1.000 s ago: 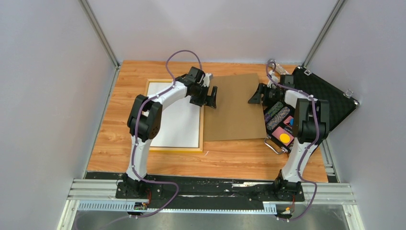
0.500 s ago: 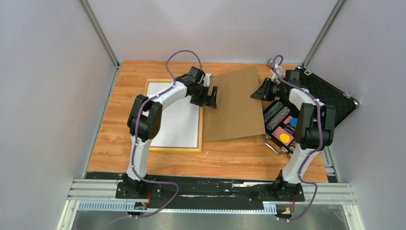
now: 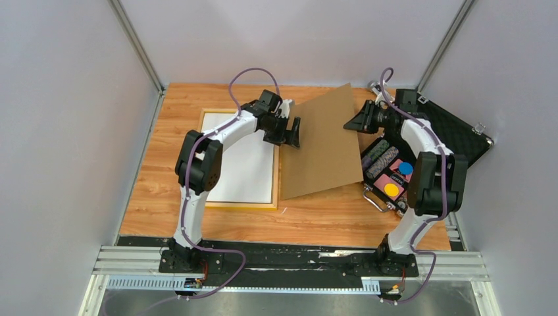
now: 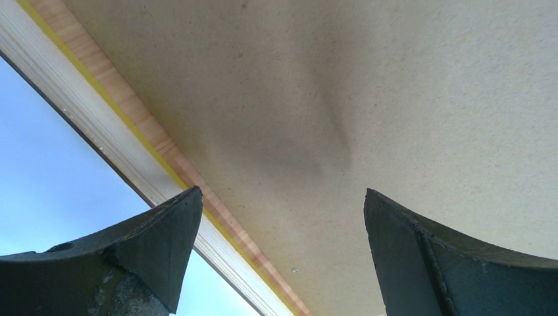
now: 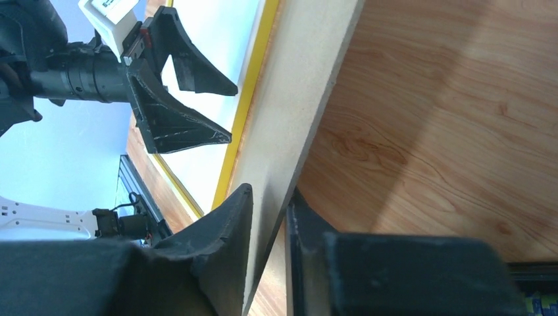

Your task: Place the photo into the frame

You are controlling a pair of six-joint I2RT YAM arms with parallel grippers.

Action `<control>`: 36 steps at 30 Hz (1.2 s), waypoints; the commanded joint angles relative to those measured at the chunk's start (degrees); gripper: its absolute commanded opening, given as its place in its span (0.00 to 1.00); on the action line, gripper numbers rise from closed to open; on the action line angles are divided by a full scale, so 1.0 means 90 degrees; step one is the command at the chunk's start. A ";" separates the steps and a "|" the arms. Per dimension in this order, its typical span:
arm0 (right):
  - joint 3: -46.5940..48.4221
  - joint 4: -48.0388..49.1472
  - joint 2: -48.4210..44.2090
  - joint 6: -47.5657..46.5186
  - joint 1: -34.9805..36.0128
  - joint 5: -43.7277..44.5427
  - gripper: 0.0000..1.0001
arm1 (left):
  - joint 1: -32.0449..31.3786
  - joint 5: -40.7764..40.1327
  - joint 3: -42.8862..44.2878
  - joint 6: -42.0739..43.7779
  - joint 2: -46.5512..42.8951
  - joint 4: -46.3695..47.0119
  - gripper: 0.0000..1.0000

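From the top view we see the frame (image 3: 277,181) lying flat on the table (image 3: 316,217). Its opening is filled by a plain white panel (image 3: 247,171), and we cannot tell whether this is the photo's back. A brown backing board (image 3: 326,148) lies just beside the frame, one long edge along the frame's rail and the opposite edge tilted up. The left gripper (image 3: 287,139) hovers over the board's edge next to the frame, its fingers spread apart. The right gripper (image 3: 349,125) is at the board's edge away from the frame. An open black case (image 3: 447,131) lies beyond that edge, well apart from the frame.

In the left wrist view we look down between the two dark fingers (image 4: 131,250), which are released and touch nothing. The backing board (image 4: 395,99) fills most of the view. The frame's pale wooden rail (image 4: 125,148), with a thin yellow line on it, runs diagonally just beside the board. Inside the rail the panel (image 4: 52,171) looks pale blue here.

In the right wrist view the fingers (image 5: 224,250) are clenched on the backing board (image 5: 309,79), one on each face, and hold that edge off the table (image 5: 447,131). Past the board we see the frame's yellow rail (image 5: 247,99) and the white panel (image 5: 217,39). The left gripper (image 5: 233,115) hangs over the frame, its fingers parted.
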 commanded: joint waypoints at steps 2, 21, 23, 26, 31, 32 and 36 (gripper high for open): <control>0.0463 -0.0039 -0.0566 0.0061 0.0149 -0.0279 0.29 | -0.0024 0.0225 0.0584 0.0105 -0.0279 -0.0197 1.00; 0.0911 -0.0192 -0.0940 0.0088 0.1078 -0.0482 0.47 | 0.0135 0.0696 0.3021 -0.0860 -0.0115 -0.1076 1.00; 0.1014 -0.0190 -0.0963 0.0053 0.1225 -0.0496 0.50 | 0.0151 0.0789 0.3183 -0.1037 -0.0115 -0.1008 1.00; 0.1160 -0.0191 -0.0970 -0.0011 0.1485 -0.0535 0.53 | 0.0202 0.1012 0.3312 -0.1386 -0.0185 -0.0821 1.00; 0.1272 -0.0190 -0.0967 -0.0184 0.1912 -0.0452 0.57 | 0.0331 0.1133 0.2946 -0.1780 -0.0541 -0.0308 1.00; 0.1282 -0.0188 -0.0966 -0.0224 0.1992 -0.0439 0.58 | 0.0351 0.1159 0.2759 -0.1926 -0.0661 -0.0102 1.00; 0.1334 -0.0198 -0.0959 -0.0273 0.2255 -0.0325 0.60 | 0.0493 0.1314 0.2635 -0.2270 -0.0857 0.0099 1.00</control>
